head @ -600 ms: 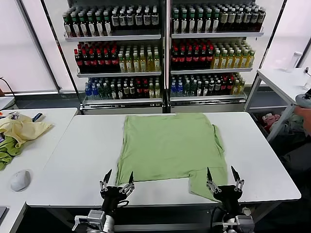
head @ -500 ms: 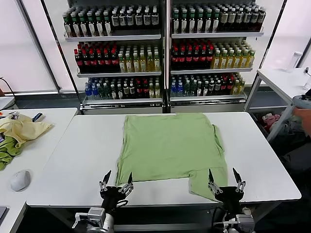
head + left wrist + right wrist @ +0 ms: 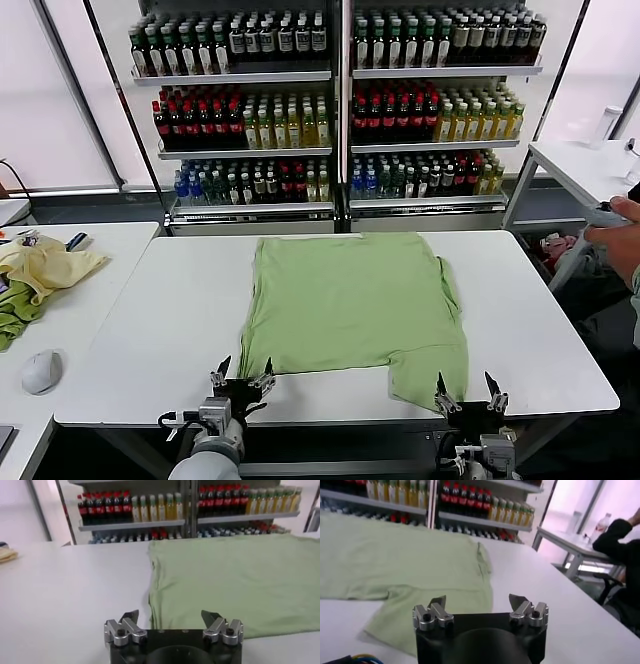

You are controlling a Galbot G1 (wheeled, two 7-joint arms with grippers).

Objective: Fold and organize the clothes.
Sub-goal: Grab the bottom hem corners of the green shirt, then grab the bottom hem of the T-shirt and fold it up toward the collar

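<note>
- Shirt (image 3: 355, 305) spread flat mid-table (image 3: 150, 330), long axis running left to right (one flap juts nearward at its right corner)
- No print or legible writing shows on it
- Left gripper (image 3: 241, 378): fingers apart, just off shirt's near-left corner
- Right gripper (image 3: 466, 395): fingers apart, at shirt's near-right flap, holding nothing
</note>
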